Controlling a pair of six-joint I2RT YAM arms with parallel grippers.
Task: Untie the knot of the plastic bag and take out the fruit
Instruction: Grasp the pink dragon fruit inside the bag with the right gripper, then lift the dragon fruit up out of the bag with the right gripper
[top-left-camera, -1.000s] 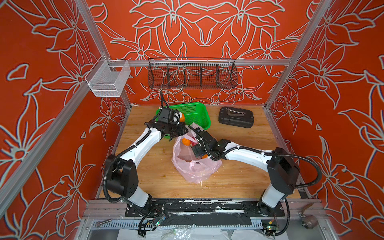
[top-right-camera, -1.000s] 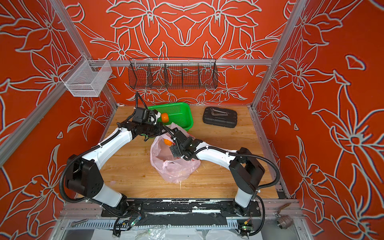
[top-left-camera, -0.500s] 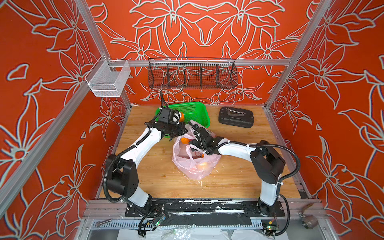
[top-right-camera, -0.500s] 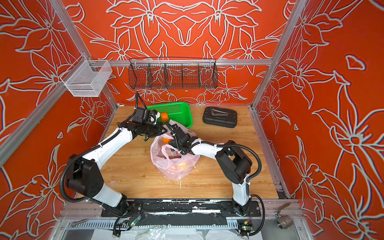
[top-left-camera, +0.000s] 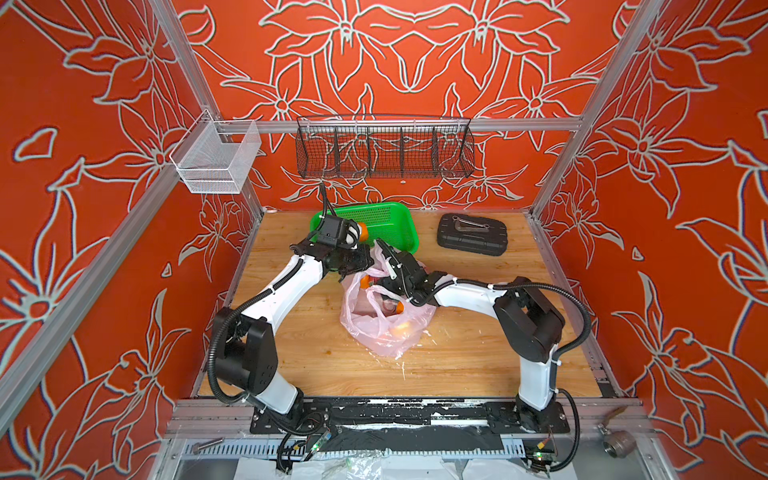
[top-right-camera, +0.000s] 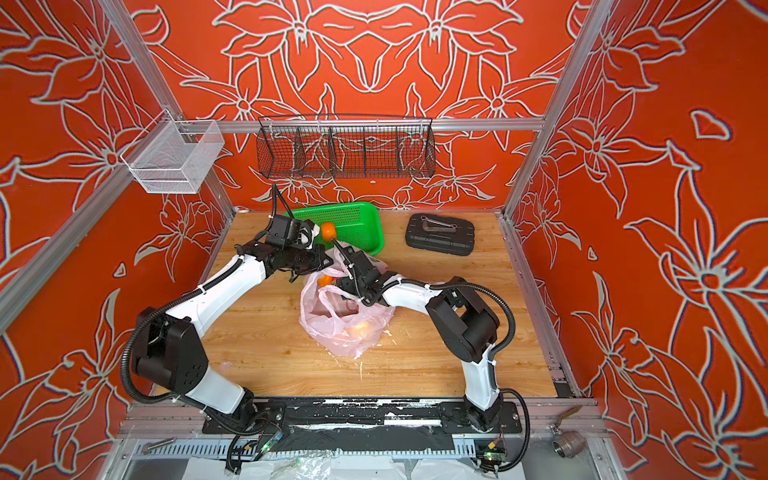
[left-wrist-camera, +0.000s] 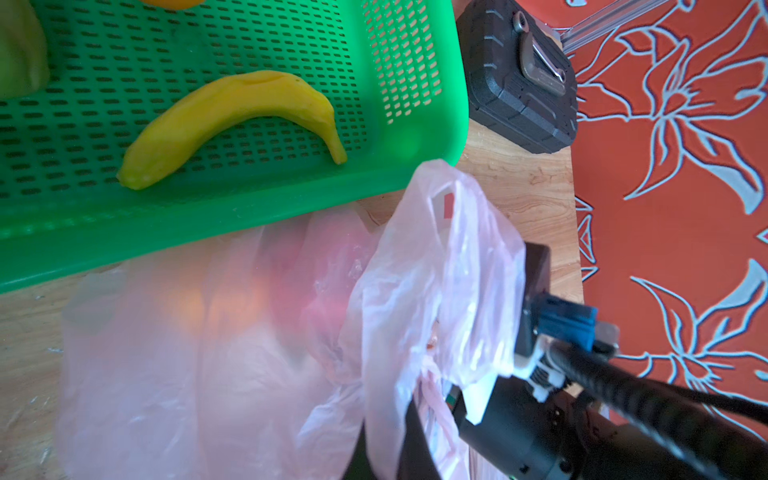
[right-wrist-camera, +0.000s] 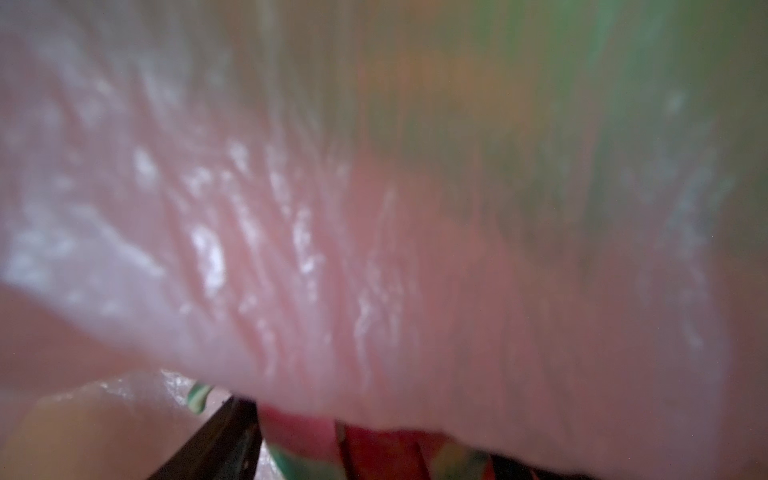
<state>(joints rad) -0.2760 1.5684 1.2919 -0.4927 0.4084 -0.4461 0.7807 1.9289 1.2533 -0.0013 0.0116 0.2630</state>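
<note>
The pale-pink plastic bag (top-left-camera: 386, 332) (top-right-camera: 345, 330) lies mid-table with its mouth open; no knot shows. My left gripper (top-left-camera: 356, 268) (top-right-camera: 321, 264) is shut on the bag's rim (left-wrist-camera: 386, 415) and holds it up. My right gripper (top-left-camera: 384, 297) (top-right-camera: 347, 297) reaches inside the bag. In the right wrist view a pink-red dragon fruit (right-wrist-camera: 374, 455) with green tips fills the gap between the dark fingers (right-wrist-camera: 224, 440). Orange fruit (top-left-camera: 365, 281) shows through the plastic. A banana (left-wrist-camera: 232, 120) and an orange (top-left-camera: 362, 232) lie in the green basket (top-left-camera: 409, 226) (left-wrist-camera: 249, 208).
A black case (top-left-camera: 471, 235) (top-right-camera: 439, 235) lies at the back right, close beside the basket. On the back wall hangs a black wire rack (top-left-camera: 384, 147), and a white mesh bin (top-left-camera: 216, 162) on the left post. The bag touches the basket's front wall.
My right arm has pushed its gripper further into the bag toward the basket, and its jaws have narrowed. The left gripper has kept its hold on the rim without moving.
</note>
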